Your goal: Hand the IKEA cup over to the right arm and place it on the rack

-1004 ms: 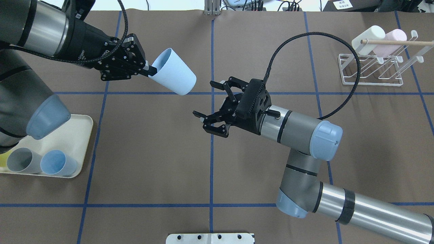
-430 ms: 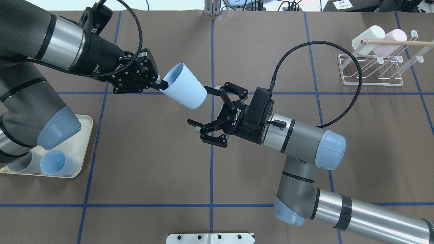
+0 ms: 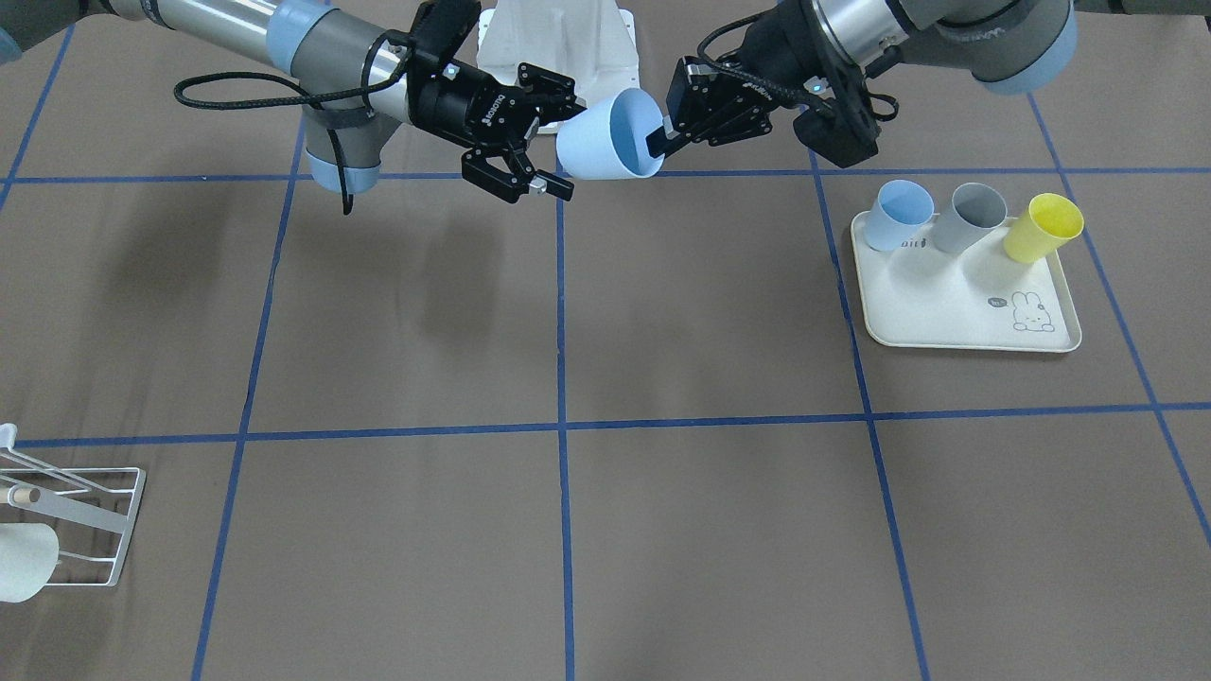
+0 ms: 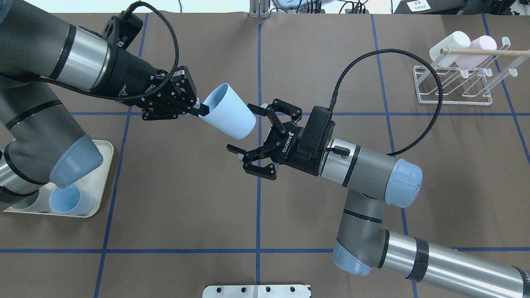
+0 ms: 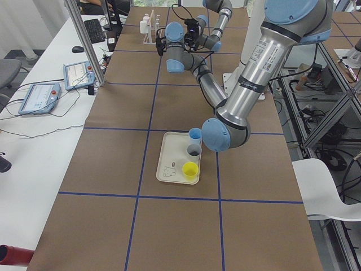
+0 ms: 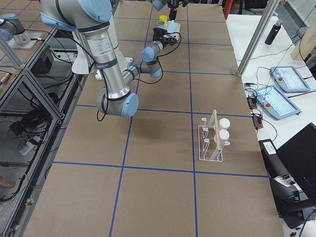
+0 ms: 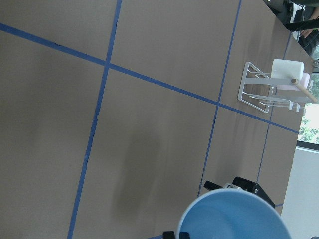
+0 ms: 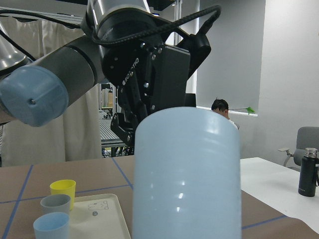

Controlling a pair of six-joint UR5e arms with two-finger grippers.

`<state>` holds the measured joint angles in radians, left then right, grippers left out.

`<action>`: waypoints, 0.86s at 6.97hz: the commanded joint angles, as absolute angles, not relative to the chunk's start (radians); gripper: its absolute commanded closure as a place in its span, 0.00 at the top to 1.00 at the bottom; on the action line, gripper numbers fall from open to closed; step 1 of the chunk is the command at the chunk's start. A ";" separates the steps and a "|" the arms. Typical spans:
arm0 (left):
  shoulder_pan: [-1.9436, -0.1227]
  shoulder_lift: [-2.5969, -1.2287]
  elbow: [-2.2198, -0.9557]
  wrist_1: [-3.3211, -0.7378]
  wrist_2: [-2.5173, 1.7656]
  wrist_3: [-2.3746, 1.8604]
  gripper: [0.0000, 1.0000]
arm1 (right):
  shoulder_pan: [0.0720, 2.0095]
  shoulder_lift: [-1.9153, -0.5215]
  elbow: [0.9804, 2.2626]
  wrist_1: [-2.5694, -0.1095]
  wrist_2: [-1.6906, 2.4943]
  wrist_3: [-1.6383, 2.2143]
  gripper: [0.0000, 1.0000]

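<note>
Two hands meet above the table (image 4: pixel 165 186): the left hand (image 4: pixel 202 111) pinches the blue cup (image 4: pixel 230 111) by its rim, base pointing lengthwise toward the right hand (image 4: pixel 244 128), spread wide just beyond it.

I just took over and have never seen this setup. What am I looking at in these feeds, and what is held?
Two robot arms work at a brown table marked with blue tape. One camera looks down from behind the robot, one faces it across the table (sides swapped), two look along the table from its ends, and each wrist carries one. The left tool grips a light-blue cup by its rim, held in the air on its side. The right tool is open, straddling the cup's base, not yet closed. A cream tray holds a blue cup, a grey cup and a yellow cup. The white wire rack holds a white cup and a pink cup.
</note>
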<state>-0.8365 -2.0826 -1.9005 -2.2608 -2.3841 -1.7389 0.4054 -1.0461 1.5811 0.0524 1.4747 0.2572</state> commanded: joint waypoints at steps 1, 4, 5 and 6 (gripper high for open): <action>-0.834 -2.082 -1.901 -2.261 -2.384 -1.740 0.00 | 0.405 -1.045 1.585 0.054 1.473 0.258 0.90; -0.834 -2.083 -1.899 -2.261 -2.384 -1.730 0.00 | 0.407 -1.045 1.586 0.054 1.471 0.259 0.43; -0.834 -2.083 -1.899 -2.261 -2.384 -1.730 0.00 | 0.407 -1.045 1.586 0.052 1.471 0.259 0.34; -0.833 -2.083 -1.899 -2.261 -2.382 -1.727 0.00 | 0.407 -1.045 1.586 0.052 1.471 0.261 0.26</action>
<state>-0.8345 -2.0830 -1.8991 -2.2610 -2.3834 -1.7301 0.4065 -1.0453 1.5861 0.0527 1.4712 0.2594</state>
